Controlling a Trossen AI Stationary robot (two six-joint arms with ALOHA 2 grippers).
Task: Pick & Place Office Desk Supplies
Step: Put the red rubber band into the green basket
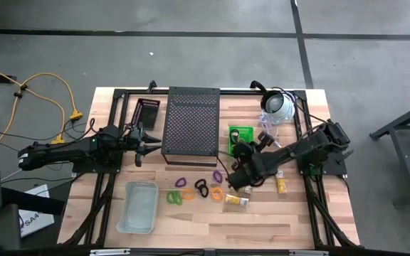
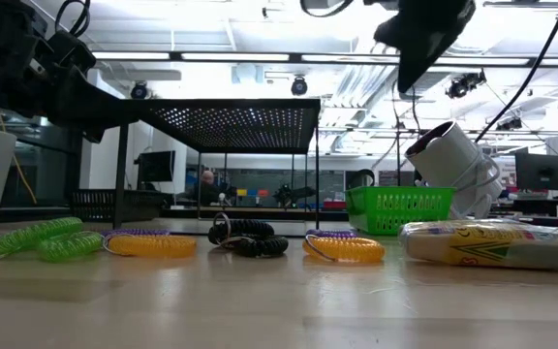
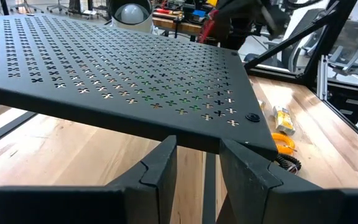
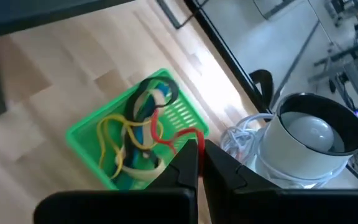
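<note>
Here, coil loops beside packets.

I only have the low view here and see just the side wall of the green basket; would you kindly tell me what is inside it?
Observer: The green basket holds a tangle of rubber bands: yellow, white and dark ones.
Operator: Thank you. Where is the right gripper?
Observer: The right gripper hangs just above that basket, on the side toward the white dome device.
Operator: And the left one?
Observer: The left gripper is open and empty, at the edge of the black perforated shelf.
</note>
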